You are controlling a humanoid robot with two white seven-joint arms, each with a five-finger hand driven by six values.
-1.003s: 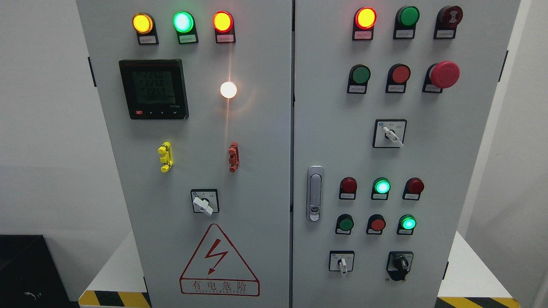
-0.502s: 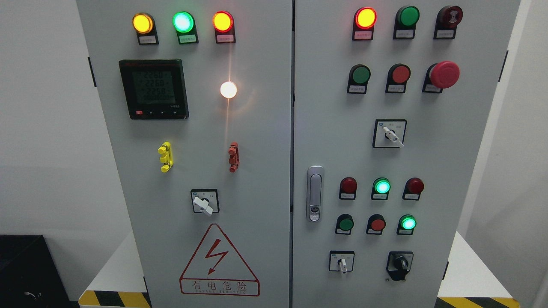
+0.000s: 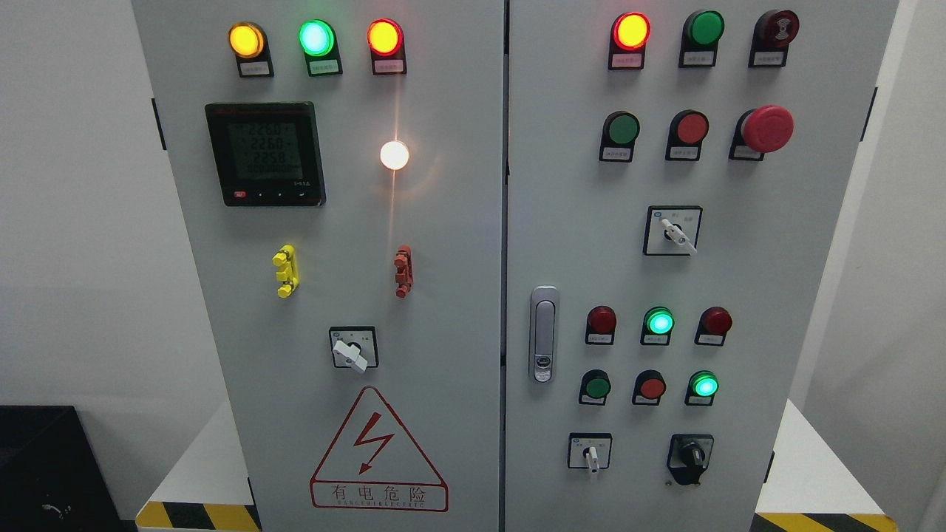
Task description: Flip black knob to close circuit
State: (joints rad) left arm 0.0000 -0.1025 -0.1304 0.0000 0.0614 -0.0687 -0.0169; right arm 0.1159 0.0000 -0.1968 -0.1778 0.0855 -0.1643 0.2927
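While no robot hand or arm shows anywhere in the head view, nothing can be said about how the fingers stand, and nothing is touching the cabinet. The black knob (image 3: 691,454) sits at the bottom right of the right door (image 3: 709,266), on its own black plate, just right of a small white-handled switch (image 3: 590,452). Its little grip points up and a bit to the left, so it looks not yet flipped. It is low down on the door, likely so that a hand can reach it with ease. Above it are two rows of small round lamps and buttons, and two of them, the green lamp (image 3: 659,322) and another green lamp (image 3: 704,385), glow. The big red mushroom button (image 3: 767,128) sits high up, well apart from the knob, likely so that nobody bumps it by mistake. On the left door (image 3: 443,332) a red triangle warning sign (image 3: 378,451) tells of electric danger. The job looks not begun; a hand must first come to the knob.
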